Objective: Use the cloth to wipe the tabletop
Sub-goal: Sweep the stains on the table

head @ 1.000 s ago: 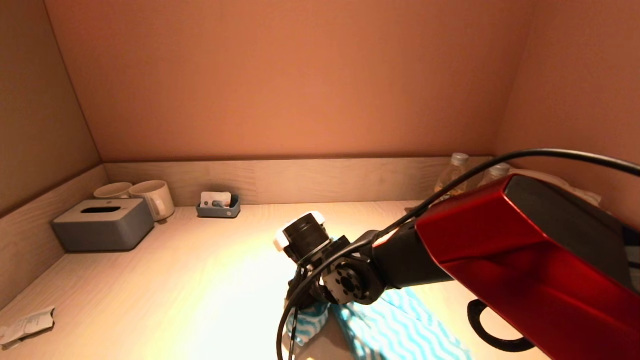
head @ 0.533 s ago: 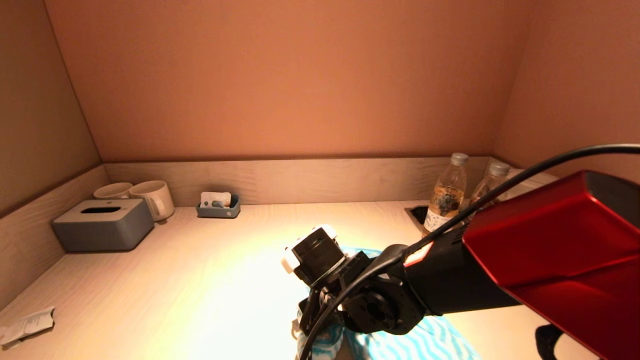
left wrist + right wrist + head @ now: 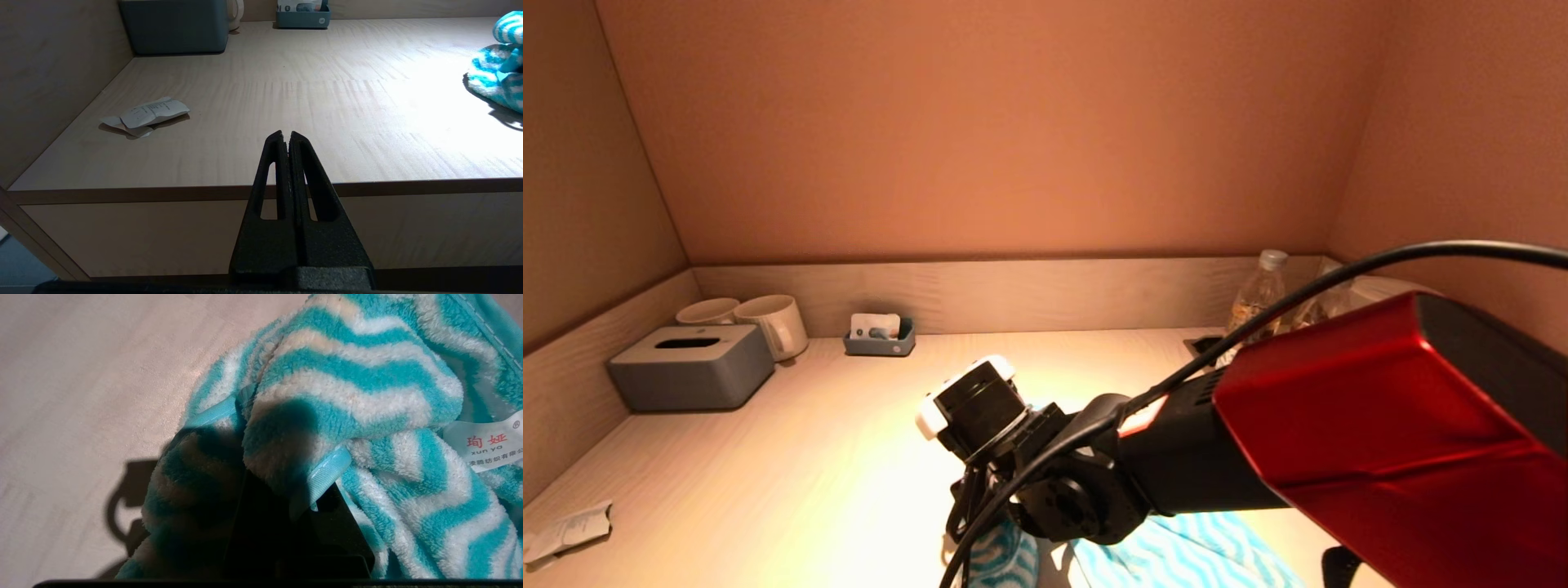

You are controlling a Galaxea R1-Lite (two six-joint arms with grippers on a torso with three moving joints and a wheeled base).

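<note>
Left gripper (image 3: 289, 136): parked off the front edge of the tabletop (image 3: 261, 122), slightly above its level; fingers pressed together, nothing between them. Only the left wrist view shows it.
Paper (image 3: 568, 531): crumpled scrap lying flat near the tabletop's front left corner, well apart from the cloth.
Tissue box (image 3: 690, 366): grey, at the back left, against the side wall.
Mugs (image 3: 772, 324): two white ones just behind the box, side by side.
Tray (image 3: 880, 339): small grey holder against the back wall, cards standing in it.
Right gripper (image 3: 282, 522): low over the front middle of the tabletop, wrist turned down; its fingers are buried in the cloth and clamped on a bunched fold. The head view hides the fingers behind the wrist; only the right wrist view shows the grip.
Cloth (image 3: 1143, 559): teal and white wavy stripes, on the tabletop at the front, right of centre. Its gripped end is bunched up; the rest trails flat toward the front edge and a little right, so the long axis runs roughly back to front. The right wrist view alone shows its white label (image 3: 486, 443) with red characters; the left wrist view shows only the bunched end (image 3: 496, 69), resting on the wood.
Bottles (image 3: 1258, 298): upright at the back right corner, partly hidden by the red right arm (image 3: 1380, 433).
</note>
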